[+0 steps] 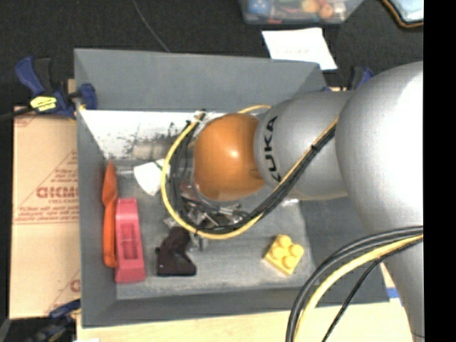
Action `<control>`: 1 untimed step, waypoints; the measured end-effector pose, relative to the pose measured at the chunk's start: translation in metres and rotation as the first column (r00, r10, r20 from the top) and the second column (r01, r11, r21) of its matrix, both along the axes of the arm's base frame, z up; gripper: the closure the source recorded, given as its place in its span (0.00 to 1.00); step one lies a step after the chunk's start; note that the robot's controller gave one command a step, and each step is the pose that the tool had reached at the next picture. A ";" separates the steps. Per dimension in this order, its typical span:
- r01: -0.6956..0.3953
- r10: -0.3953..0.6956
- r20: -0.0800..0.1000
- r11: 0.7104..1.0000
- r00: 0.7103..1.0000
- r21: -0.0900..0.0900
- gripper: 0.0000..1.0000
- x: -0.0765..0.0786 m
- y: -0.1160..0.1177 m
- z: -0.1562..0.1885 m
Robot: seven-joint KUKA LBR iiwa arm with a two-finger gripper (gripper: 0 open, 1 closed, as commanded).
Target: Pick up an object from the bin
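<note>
Along the left wall of the grey bin [214, 84] lies a long orange piece [108, 212], stretched front to back, and pressed against its right side is a pink block [128, 241] with a slot down its top face. Just beyond those two, up near the back wall, there's a small white scrap [148, 178], partly tucked under the looping yellow cable [167, 187] on the wrist.

Moving to the middle now: a dark brown chunky piece [173, 255] sits on the floor of the bin near the front, a little right of the pink block and apart from it. The gripper [194, 235] hangs right at that dark piece's upper end, close enough that contact can't be ruled in or out. Whether the gripper is spread or closed, nobody can tell from here, because the rounded orange cover [224, 155] sits squarely over it.

Further right, a yellow studded brick [284, 254] rests alone on the bin floor, well clear of the gripper. The silver arm [320, 148] comes in across the bin's right side.
</note>
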State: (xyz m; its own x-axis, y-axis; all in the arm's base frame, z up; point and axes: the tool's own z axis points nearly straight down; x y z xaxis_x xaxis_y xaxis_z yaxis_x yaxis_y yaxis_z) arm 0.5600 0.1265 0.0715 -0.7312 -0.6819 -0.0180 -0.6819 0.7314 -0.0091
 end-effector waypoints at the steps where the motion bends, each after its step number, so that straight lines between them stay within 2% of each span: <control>1: 0.000 0.000 -0.009 1.000 1.000 -0.001 1.00 -0.003 -0.001 0.014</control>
